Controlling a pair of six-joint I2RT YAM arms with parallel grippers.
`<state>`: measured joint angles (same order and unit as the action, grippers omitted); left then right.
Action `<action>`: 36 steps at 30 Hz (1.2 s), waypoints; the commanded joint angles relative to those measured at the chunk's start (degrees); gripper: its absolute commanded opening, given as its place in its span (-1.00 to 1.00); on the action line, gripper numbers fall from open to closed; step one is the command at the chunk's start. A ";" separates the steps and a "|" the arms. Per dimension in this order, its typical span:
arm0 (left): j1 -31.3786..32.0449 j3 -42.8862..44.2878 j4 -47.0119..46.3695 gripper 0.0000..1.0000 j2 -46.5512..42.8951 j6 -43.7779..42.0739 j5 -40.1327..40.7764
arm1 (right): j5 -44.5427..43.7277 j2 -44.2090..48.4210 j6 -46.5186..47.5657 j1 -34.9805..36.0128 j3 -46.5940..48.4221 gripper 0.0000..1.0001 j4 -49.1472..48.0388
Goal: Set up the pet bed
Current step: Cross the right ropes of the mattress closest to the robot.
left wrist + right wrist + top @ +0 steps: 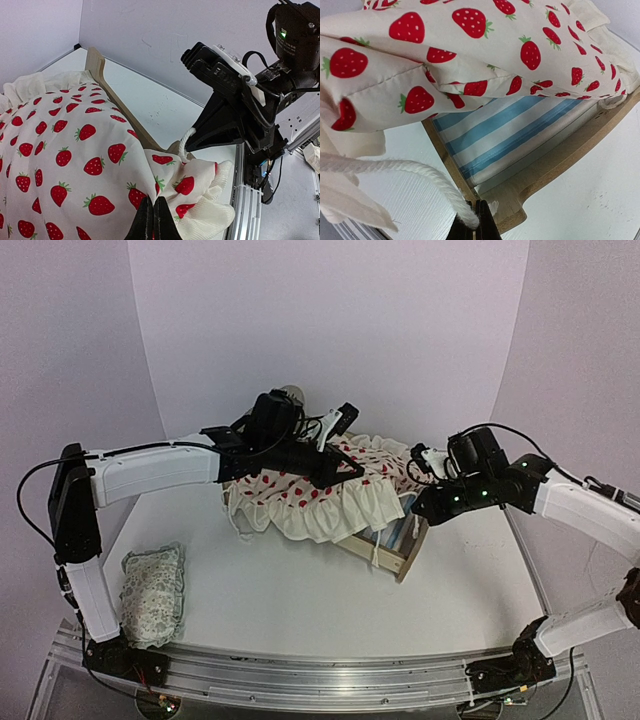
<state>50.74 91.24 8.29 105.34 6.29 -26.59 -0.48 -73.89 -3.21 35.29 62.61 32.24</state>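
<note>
Bed (388, 552) sits toward the back middle of the bench (300, 620), angled. The striped mattress (510, 125) is in the frame. The strawberry blanket (300, 495) is draped over it and spills over the near side. Pillow (152, 592) lies well apart, at the near left.

Left tool (153, 221) — fully closed, tips down on the blanket; I cannot tell whether any cloth is pinched. Right tool (473, 223) — closed on a white cord (410, 171) at the blanket's corner.

Risks, as I judge them:
- The cord is thin and held only at the tips, so a pull could slip it free and drop that corner.
- If the arms pull apart, the cloth goes taut and may drag or tip the light frame, or shift the mattress.
- The blanket hangs lopsided — more tugging could slide it off.
</note>
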 commanded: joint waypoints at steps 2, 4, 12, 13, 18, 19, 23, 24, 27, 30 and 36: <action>0.51 -1.78 -1.29 -1.00 -3.56 1.25 0.16 | -0.60 -3.22 1.79 -0.21 0.29 -1.00 0.55; 0.52 -2.04 -0.43 -1.00 -3.73 1.11 0.25 | -0.43 -3.71 1.84 -0.20 -0.37 -1.00 0.54; 0.94 -4.46 -0.44 -1.00 -3.96 0.97 0.83 | -1.22 -5.84 2.77 -0.22 -2.51 -1.00 0.50; 0.99 -4.62 -0.72 -1.00 -3.89 1.13 0.84 | -1.18 -6.22 2.77 -0.22 -2.60 -1.00 0.52; 1.05 -5.38 -2.03 -1.00 -3.44 1.55 1.29 | 0.01 -8.61 4.64 -0.19 -2.99 -1.00 0.54; 1.09 -5.58 -2.30 -1.00 -3.30 1.62 1.35 | 0.13 -9.30 4.74 -0.17 -2.93 -1.00 0.53; 1.13 -6.29 -3.46 -1.00 -2.94 1.94 1.74 | 1.95 -11.44 4.32 -0.17 -1.92 -1.00 0.64; 1.15 -6.37 -3.64 -1.00 -2.84 1.99 1.80 | 2.05 -11.80 4.10 -0.20 -1.71 -1.00 0.77; 1.20 -6.51 -4.09 -1.00 -2.65 2.14 2.04 | 2.34 -12.83 3.66 -0.25 -0.63 -0.98 1.90; 1.28 -6.83 -4.29 -1.00 -2.64 2.04 2.73 | 1.99 -13.38 4.23 -0.22 0.83 -0.98 4.35; 1.63 -8.20 -4.87 -1.00 -3.27 1.23 3.71 | -3.72 -15.06 7.53 -0.18 9.82 -1.00 15.19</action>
<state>51.92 84.19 6.11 104.75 7.58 -24.26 0.19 -87.02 1.40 35.31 65.57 34.87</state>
